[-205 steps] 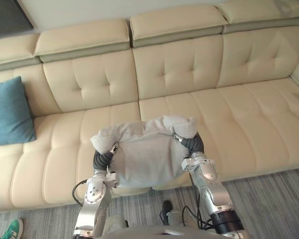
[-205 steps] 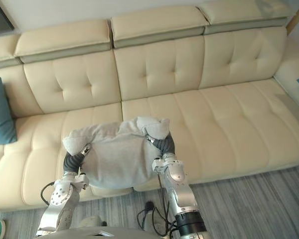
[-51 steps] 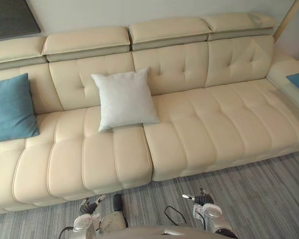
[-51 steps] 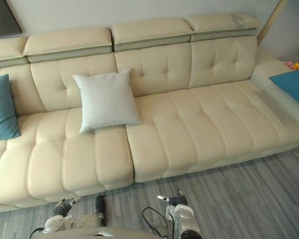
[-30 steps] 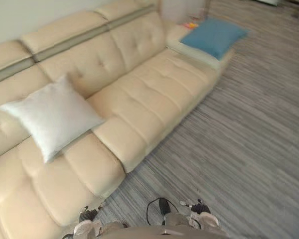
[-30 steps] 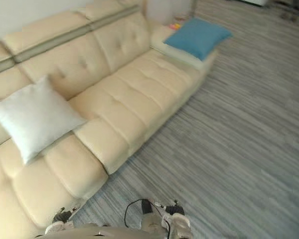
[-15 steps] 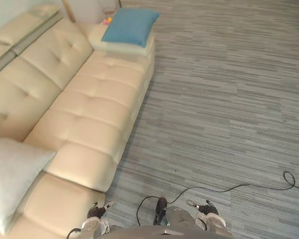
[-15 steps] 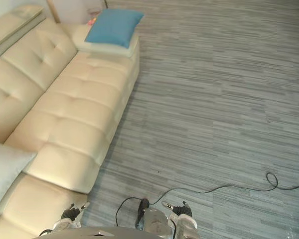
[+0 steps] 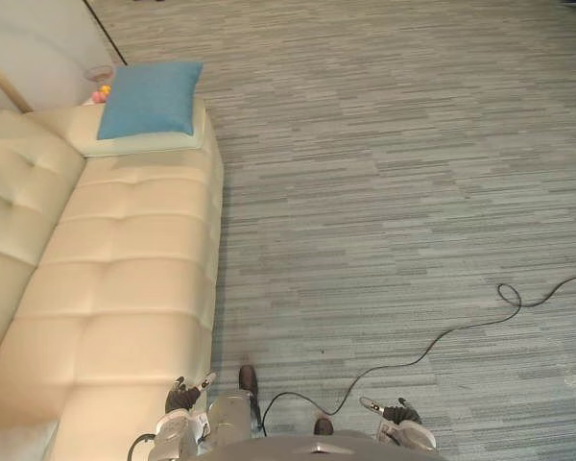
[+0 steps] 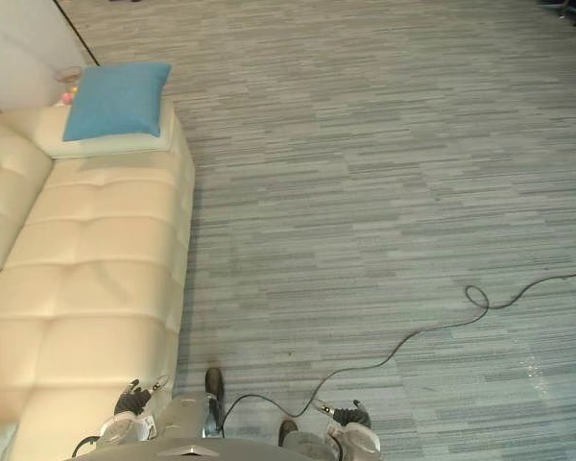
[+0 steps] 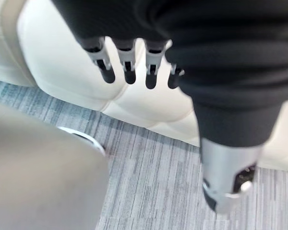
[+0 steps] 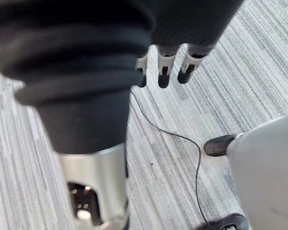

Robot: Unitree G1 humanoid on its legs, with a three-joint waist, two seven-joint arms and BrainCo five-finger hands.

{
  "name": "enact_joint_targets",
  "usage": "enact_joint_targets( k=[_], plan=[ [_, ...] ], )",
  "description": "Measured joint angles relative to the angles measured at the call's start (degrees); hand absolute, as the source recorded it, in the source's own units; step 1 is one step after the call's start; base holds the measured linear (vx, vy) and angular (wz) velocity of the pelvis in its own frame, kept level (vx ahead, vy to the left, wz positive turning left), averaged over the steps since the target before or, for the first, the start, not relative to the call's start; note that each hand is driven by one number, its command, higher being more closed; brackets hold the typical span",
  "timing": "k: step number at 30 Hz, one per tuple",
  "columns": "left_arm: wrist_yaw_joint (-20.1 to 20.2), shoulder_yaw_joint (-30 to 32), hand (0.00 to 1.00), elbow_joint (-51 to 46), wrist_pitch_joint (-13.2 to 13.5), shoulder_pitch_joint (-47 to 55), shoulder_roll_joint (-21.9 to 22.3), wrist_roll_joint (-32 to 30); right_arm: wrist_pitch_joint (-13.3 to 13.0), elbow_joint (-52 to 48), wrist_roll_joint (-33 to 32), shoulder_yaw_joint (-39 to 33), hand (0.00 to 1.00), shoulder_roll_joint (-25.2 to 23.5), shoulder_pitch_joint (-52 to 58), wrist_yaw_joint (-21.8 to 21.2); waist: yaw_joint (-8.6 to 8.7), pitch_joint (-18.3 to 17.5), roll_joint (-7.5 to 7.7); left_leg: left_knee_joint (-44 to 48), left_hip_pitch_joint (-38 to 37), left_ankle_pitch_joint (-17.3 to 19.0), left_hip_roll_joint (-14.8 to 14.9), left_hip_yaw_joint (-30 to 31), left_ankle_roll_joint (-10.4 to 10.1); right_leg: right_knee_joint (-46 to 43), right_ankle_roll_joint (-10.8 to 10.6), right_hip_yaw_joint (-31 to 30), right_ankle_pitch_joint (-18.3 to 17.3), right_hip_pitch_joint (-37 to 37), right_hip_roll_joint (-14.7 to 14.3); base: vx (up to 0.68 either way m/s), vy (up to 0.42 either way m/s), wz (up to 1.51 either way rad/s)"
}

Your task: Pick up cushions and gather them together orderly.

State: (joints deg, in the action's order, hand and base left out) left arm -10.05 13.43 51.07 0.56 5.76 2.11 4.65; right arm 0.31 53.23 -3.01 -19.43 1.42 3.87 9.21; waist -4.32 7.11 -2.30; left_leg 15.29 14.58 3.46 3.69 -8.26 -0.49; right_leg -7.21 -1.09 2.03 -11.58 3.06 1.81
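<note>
A blue cushion [image 9: 149, 99] lies flat on the far end section of the cream sofa [image 9: 125, 279], by the wall. A pale corner, maybe the white cushion [image 9: 14, 445], peeks in at the sofa's near end. My left hand [image 9: 182, 396] hangs low beside the sofa's front edge, far from the blue cushion. In the left wrist view its fingers [image 11: 127, 67] are straight and hold nothing, with the sofa's front edge past them. My right hand [image 9: 396, 413] hangs low over the carpet, its fingers [image 12: 165, 72] straight and empty.
Grey striped carpet [image 9: 394, 173] spreads wide to the right of the sofa. Small pink and yellow things [image 9: 100, 92] sit by the wall just beyond the blue cushion. A pale wall [image 9: 29, 38] runs behind the sofa's far end.
The camera has kept turning right: the sofa has slid to the left side, the white cushion has nearly left the picture, and more carpet shows. Both hands stay low and empty.
</note>
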Motion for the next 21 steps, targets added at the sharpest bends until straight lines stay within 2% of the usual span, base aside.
enact_joint_targets(
  k=[1, 2, 3, 4, 5, 6, 7, 8, 9, 10, 11, 12, 13, 15, 16, 17, 18, 19, 21],
  plan=[
    [-0.1, -0.1, 0.0, -0.2, 0.0, -0.1, -0.8, 0.1, 0.0, 0.0, 0.1, 0.0, 0.0, -1.1, 1.2, 0.0, -0.67, -0.4, 2.58, 0.6, -2.0, 2.3, -2.1, -2.3, 1.3, -10.5, -3.2, -0.6, -3.6, -2.8, 3.0, 0.37, 0.197, -0.4],
    [-0.4, -0.2, 0.0, 0.3, 0.0, -0.1, -1.4, 0.1, 0.0, -0.3, 0.2, 0.2, 0.0, -1.5, 1.1, -0.4, -0.66, -0.6, 3.37, 0.6, -3.8, 3.7, -3.2, -3.1, 1.5, -20.2, -5.2, -1.0, -4.5, -6.1, 4.4, 0.46, 0.243, -0.38],
    [-0.6, -0.4, 0.0, 0.5, -0.1, -0.1, -1.7, 0.1, -0.1, -0.3, 0.2, 0.2, 0.0, -1.5, 0.8, -0.4, -0.3, -0.5, 3.55, 0.7, -4.9, 4.4, -3.6, -3.5, 2.1, -25.1, -6.4, -1.3, -3.7, -7.8, 4.9, 0.45, 0.205, -0.13],
    [-1.0, -2.1, 0.0, 1.0, -0.6, -0.1, -2.6, 0.0, -0.1, -0.3, 0.2, 0.2, 0.0, -1.4, 0.4, -0.4, 0.78, -0.3, 3.72, 0.7, -8.7, 5.6, -4.3, -3.7, 3.5, -39.0, -9.6, -1.4, -0.5, -12.3, 6.4, 0.36, 0.162, 0.06],
    [-1.0, -2.7, 0.0, 1.3, -0.6, -0.2, -2.9, 0.0, -0.1, -0.3, 0.2, 0.2, 0.0, -1.4, 0.3, -0.4, 1.16, -0.1, 3.73, 0.4, -10.3, 6.2, -4.5, -3.5, 3.7, -43.0, -9.7, -1.0, 0.0, -13.3, 7.0, 0.48, 0.157, 0.18],
    [-1.0, -3.6, 0.0, 1.4, -0.9, -0.1, -3.2, 0.0, -0.2, -0.6, 0.2, 0.2, 0.0, -1.3, 0.2, -0.4, 1.62, 0.9, 3.0, -0.6, -13.7, 7.1, -4.8, -2.9, 4.0, -48.8, -8.4, 1.2, -0.4, -14.5, 8.2, 0.48, 0.071, 0.17],
    [-1.2, -4.0, 0.0, 1.3, -1.1, -0.2, -3.2, 0.0, -0.1, -0.6, 0.3, 0.3, 0.0, -1.2, -0.2, -0.4, 1.64, 1.1, 3.17, -3.2, -18.2, 7.7, -4.8, -2.7, 4.3, -51.4, -6.1, 4.4, -1.5, -16.7, 9.3, 0.56, 0.072, 0.12],
    [-1.3, -4.1, 0.0, 1.3, -1.1, -0.6, -3.2, 0.0, -0.1, -0.6, 0.5, 0.4, 0.0, -1.2, -0.3, -0.4, 1.63, 1.1, 3.25, -4.1, -19.5, 7.7, -4.8, -2.6, 4.3, -51.2, -5.5, 5.4, -2.0, -17.7, 9.5, 0.53, 0.016, 0.11],
    [-1.3, -4.6, 0.0, 1.4, -1.3, -0.5, -3.1, 0.0, -0.2, -0.5, 0.7, 0.6, 0.0, -1.1, -1.0, -0.4, 1.94, 1.4, 3.22, -7.2, -23.0, 7.8, -4.3, -2.2, 4.3, -46.7, -3.8, 8.9, -4.0, -19.6, 9.6, 0.43, -0.045, 0.17],
    [-1.3, -4.6, 0.0, 1.3, -1.4, -1.1, -2.9, 0.0, -0.1, -0.5, 0.7, 0.6, 0.0, -1.1, -1.5, -0.5, 2.55, 1.5, 3.1, -8.4, -24.5, 7.9, -3.8, -1.6, 4.4, -41.5, -3.3, 10.7, -4.4, -21.2, 9.2, 0.51, -0.1, 0.25],
    [-1.3, -4.6, 0.0, 1.4, -1.4, -1.6, -2.6, 0.0, -0.2, -0.6, 0.7, 0.5, 0.0, -0.8, -2.1, -0.5, 3.07, 2.0, 2.35, -8.8, -25.6, 8.9, -2.5, -0.9, 3.7, -35.2, -3.1, 11.3, -3.8, -22.4, 7.6, 0.49, -0.141, 0.27],
    [-1.3, -4.6, 0.0, 1.4, -1.4, -1.9, -2.5, 0.0, -0.3, -0.5, 0.7, 0.1, 0.0, -0.7, -2.6, -0.4, 3.31, 2.3, 2.01, -8.7, -26.2, 10.0, -1.5, -0.3, 2.9, -26.6, -2.8, 10.6, -1.4, -23.5, 5.7, 0.41, -0.153, 0.24],
    [-1.3, -4.6, 0.0, 1.5, -1.5, -2.0, -2.5, 0.0, -0.2, -0.5, 0.6, 0.0, 0.0, -0.8, -2.7, -0.4, 3.39, 2.4, 2.05, -8.8, -26.5, 10.4, -1.1, 0.0, 2.7, -21.8, -2.9, 10.0, 0.5, -23.7, 5.1, 0.33, -0.145, 0.33],
    [-1.3, -4.6, 0.0, 1.7, -1.5, -2.3, -2.5, -0.3, -0.1, -0.5, 0.6, -1.1, 0.0, -1.1, -2.8, -0.4, 4.07, 3.1, 3.06, -9.1, -28.4, 12.7, -0.9, 2.5, 1.4, -4.8, -4.3, 5.4, 9.7, -24.0, 5.0, 0.47, -0.275, 0.6],
    [-1.2, -3.6, 0.0, 2.6, -1.4, -2.3, -2.1, -0.4, -0.1, -0.6, 0.5, -2.2, 0.0, -1.1, -3.0, -0.4, 4.41, 3.3, 3.12, -9.8, -30.6, 15.0, -0.1, 4.8, 0.4, -5.1, -4.0, 4.5, 18.0, -23.4, 4.6, 0.48, -0.301, 0.59],
    [-1.2, -3.2, 0.0, 2.9, -1.5, -2.5, -1.8, -0.4, -0.1, -0.7, 0.5, -2.3, 0.0, -1.1, -3.1, -0.4, 4.39, 3.7, 2.59, -9.7, -31.0, 15.1, 0.2, 5.3, 0.7, -6.3, -3.6, 4.5, 18.3, -23.4, 4.3, 0.47, -0.279, 0.43],
    [-1.2, -2.5, 0.0, 3.6, -1.4, -2.9, -1.0, -0.5, -0.3, -1.1, 0.6, -3.4, 0.0, -0.7, -3.3, -0.4, 3.97, 3.9, 1.24, -7.9, -31.2, 14.8, 0.9, 6.2, 1.3, -11.9, -2.6, 4.7, 15.2, -25.0, 3.8, 0.47, -0.255, 0.2],
    [-1.2, -1.5, 0.0, 3.6, -1.3, -2.5, 0.2, -0.5, -0.3, -1.4, 0.6, -4.6, 0.0, -0.6, -3.8, -0.4, 4.16, 4.3, 0.19, -4.3, -31.1, 13.4, 2.2, 8.0, -0.2, -17.4, -0.8, 6.0, 10.2, -25.1, 3.7, 0.47, -0.255, 0.21],
    [-1.2, -1.1, 0.0, 3.6, -1.3, -2.1, 0.3, -0.5, -0.3, -1.6, 0.6, -5.2, 0.0, -0.7, -3.7, -0.4, 4.45, 4.0, -0.49, -0.7, -30.1, 12.5, 3.2, 9.0, -1.5, -19.1, -0.5, 7.1, 7.9, -24.1, 3.5, 0.38, -0.211, 0.25]
  ],
)
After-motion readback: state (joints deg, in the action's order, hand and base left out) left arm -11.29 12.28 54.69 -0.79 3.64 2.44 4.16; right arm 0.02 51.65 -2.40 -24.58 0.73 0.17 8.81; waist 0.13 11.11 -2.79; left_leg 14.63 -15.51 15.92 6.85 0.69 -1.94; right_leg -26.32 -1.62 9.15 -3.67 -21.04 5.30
